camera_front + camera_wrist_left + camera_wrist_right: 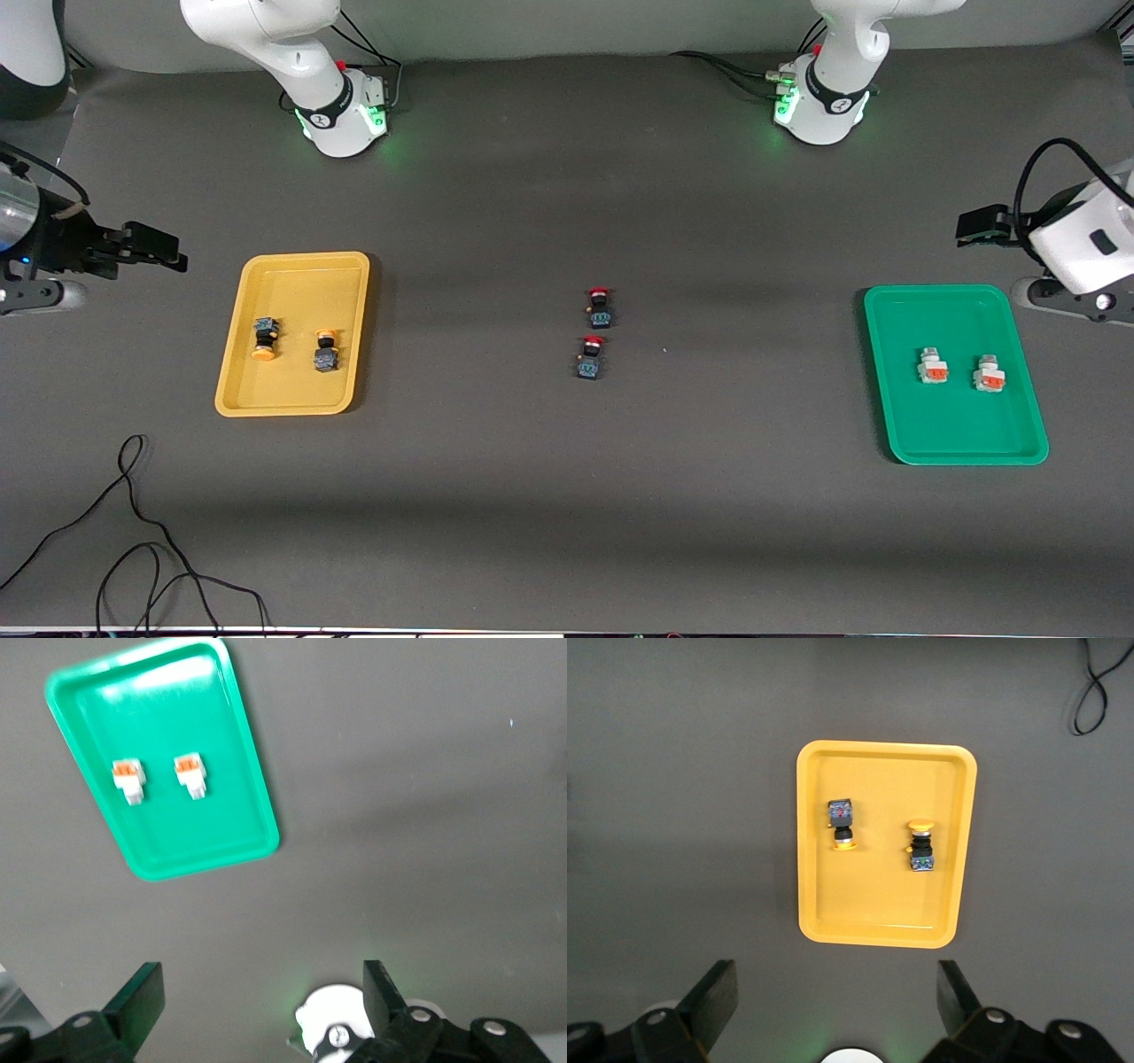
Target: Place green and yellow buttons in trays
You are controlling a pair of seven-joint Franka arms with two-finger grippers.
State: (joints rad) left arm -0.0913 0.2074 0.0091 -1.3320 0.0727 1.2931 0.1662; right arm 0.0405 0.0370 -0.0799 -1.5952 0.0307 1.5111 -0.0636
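Currently, nothing is being gripped: left gripper (261,1010) and right gripper (837,1001) are being held apart; red-capped buttons (594,344) risk being sorted mistakenly.

Two yellow-capped buttons (842,825) (920,845) lie in yellow tray (811,859).

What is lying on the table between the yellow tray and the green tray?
In the front view, two red-capped buttons lie on the table between the yellow tray and the green tray, one nearer the camera. Nothing else lies there.
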